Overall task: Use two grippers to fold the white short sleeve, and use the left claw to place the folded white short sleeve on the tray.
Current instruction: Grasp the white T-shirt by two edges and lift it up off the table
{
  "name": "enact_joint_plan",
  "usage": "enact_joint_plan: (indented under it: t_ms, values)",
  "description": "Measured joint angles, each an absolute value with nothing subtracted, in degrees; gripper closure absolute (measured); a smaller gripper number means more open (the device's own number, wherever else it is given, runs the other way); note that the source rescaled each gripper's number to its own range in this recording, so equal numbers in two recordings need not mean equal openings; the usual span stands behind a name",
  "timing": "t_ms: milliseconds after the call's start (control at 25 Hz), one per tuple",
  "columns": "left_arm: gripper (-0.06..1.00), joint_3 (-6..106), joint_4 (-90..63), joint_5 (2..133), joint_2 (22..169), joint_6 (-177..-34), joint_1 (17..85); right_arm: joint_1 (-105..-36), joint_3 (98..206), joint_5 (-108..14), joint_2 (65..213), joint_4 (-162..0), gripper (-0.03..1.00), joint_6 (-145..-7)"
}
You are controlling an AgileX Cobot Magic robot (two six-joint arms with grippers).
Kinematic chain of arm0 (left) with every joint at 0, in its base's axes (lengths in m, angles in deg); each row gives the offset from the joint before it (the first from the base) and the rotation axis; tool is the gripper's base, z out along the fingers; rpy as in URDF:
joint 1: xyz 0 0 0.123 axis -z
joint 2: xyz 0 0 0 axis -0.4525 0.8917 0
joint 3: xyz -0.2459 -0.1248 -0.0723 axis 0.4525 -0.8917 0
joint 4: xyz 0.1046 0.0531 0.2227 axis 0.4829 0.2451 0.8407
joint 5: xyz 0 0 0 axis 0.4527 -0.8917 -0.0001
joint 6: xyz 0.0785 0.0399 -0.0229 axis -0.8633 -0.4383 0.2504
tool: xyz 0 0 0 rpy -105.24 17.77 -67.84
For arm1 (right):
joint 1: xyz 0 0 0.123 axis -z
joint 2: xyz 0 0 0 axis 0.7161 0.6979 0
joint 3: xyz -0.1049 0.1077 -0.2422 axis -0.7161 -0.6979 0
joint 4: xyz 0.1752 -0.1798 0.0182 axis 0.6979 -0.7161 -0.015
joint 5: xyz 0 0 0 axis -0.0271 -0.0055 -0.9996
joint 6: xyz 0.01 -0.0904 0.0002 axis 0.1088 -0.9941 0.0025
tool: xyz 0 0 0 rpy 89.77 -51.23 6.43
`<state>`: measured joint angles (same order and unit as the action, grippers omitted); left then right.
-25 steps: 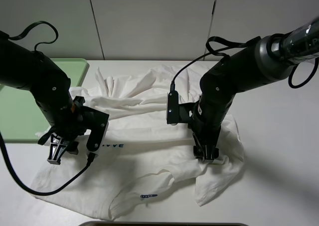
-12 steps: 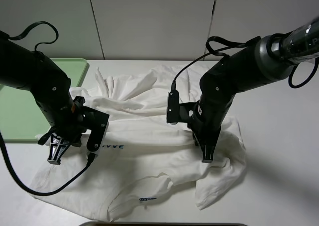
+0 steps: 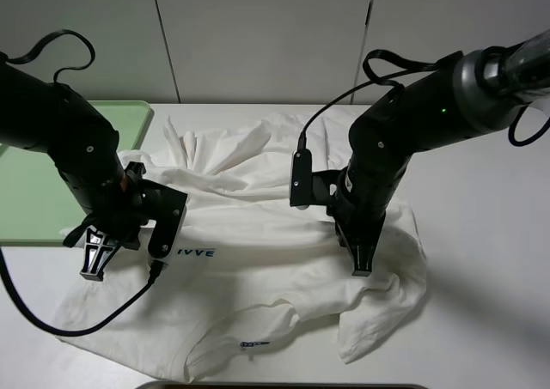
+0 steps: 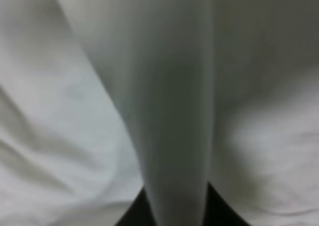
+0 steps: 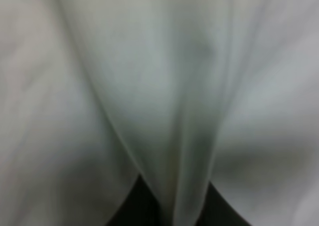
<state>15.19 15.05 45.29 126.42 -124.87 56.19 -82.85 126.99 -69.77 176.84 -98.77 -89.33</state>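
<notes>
The white short sleeve (image 3: pixel 258 234) lies crumpled across the white table, its blue lettering (image 3: pixel 195 253) facing up. My left gripper (image 3: pixel 93 264) points down at the shirt's left edge, shut on a pinch of cloth. My right gripper (image 3: pixel 362 264) points down on the shirt's right side, also shut on cloth. In the left wrist view a ridge of white short sleeve (image 4: pixel 174 111) rises from between the dark jaws. The right wrist view shows the same kind of pinched fold (image 5: pixel 169 116). The pale green tray (image 3: pixel 30 191) sits at the far left, partly behind the left arm.
A black cable (image 3: pixel 77 325) loops from the left arm over the shirt's lower left corner. A dark edge (image 3: pixel 284 385) runs along the table's front. A small blue neck label (image 3: pixel 254 343) shows near the shirt's front edge.
Both grippers have closed on the cloth. The right gripper has stayed at about the same height, with the shirt's right side not lifted. The left arm has shifted only a little.
</notes>
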Motion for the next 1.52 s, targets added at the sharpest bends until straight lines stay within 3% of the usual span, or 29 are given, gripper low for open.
enact_joint_plan:
  t_ms: [1200,1520]
  values:
    - [0.94,15.2,17.0,36.6,88.5,-124.9,56.2,-82.8,127.0,-75.7,142.5,-97.4,0.92,-87.1]
    - [0.94,20.6,17.6,36.0,84.0,-124.7,56.3,-82.8,127.0,-75.6,133.0,-98.5,0.92,-87.1]
